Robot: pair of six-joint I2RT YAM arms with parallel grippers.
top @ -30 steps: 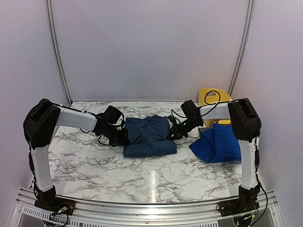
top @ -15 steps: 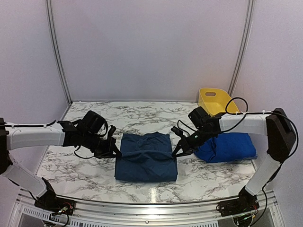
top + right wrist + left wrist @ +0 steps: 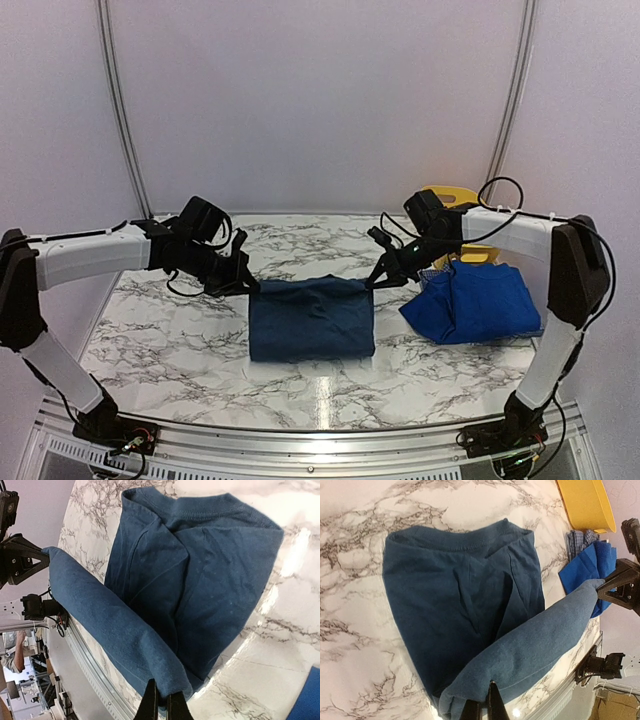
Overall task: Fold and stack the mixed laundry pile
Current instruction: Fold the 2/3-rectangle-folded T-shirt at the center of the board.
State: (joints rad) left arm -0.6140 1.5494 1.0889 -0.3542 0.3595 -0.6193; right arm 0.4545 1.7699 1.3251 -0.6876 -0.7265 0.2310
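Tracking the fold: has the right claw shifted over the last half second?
Yes. The right claw, pinching the dark blue garment, moved away from the near rail, toward the yellow tub.

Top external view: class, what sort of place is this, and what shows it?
Probably a robotics lab test cell: left arm and right arm bolted to a metal rail, a marble-look table, bare white booth walls.

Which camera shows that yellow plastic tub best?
The left wrist view: the yellow plastic tub shows its broad side unobstructed. From the top camera the right arm covers most of it; the right wrist view misses it.
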